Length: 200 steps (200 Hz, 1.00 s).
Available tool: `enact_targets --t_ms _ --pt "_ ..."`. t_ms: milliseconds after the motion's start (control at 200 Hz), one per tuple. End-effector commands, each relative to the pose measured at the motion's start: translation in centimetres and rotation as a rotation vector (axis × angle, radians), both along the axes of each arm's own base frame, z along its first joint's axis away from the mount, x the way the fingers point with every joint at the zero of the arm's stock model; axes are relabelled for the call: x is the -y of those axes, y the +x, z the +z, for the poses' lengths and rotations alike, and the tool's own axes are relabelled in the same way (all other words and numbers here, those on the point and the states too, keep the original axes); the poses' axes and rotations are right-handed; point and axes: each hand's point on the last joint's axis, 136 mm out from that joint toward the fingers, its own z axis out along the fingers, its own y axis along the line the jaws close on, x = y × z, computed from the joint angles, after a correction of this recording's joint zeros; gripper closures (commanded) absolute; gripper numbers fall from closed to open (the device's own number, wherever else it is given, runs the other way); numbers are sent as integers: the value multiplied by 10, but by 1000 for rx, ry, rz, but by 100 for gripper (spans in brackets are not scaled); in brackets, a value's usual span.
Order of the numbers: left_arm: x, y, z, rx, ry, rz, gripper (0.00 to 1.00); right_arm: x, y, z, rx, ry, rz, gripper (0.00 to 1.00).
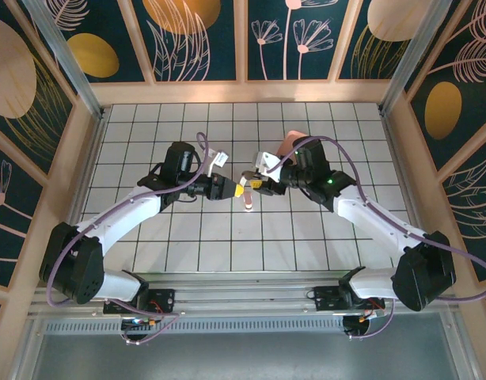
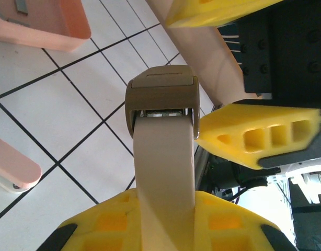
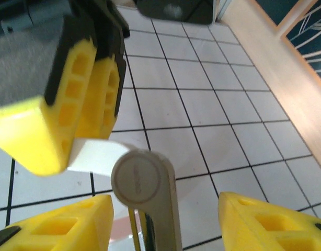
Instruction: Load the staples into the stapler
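Stapler [image 2: 163, 157] in left gripper [image 1: 237, 190]

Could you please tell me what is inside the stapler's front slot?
A sliver of silver metal shows under the stapler's cap; what it is, I cannot tell. The cap and body cover the rest of the channel.

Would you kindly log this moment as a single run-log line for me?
left gripper: shut on stapler | right gripper: open, fingers flanking stapler end | pink tray: aside, untouched
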Motion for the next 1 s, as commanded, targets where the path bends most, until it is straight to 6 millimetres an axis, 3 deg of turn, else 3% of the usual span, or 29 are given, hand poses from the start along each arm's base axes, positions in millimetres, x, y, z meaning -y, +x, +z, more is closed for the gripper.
enact_targets --t_ms 0,195,405,666,771,811,841,996 --pt "5 0 10 38 -15 -34 96 4 -5 9 16 -22 21 44" --pt "5 0 11 28 -21 -37 96 3 1 7 41 -50 -4 44" --pt "5 -3 11 15 -21 -41 96 -6 11 15 91 -17 -27 64" --pt "6 -4 13 2 -31 -46 94 -5 16 5 89 -47 -57 65" --pt "5 -4 12 -1 -28 -43 92 -4 15 4 79 -51 -59 72" --pt "5 -3 10 0 -22 -39 89 -3 15 3 69 -51 -64 74" --pt "6 2 21 29 -27 -32 84 -3 15 2 56 -47 -72 76" --pt "2 16 30 135 20 18 48 -1 8 -4 -157 44 -139 80"
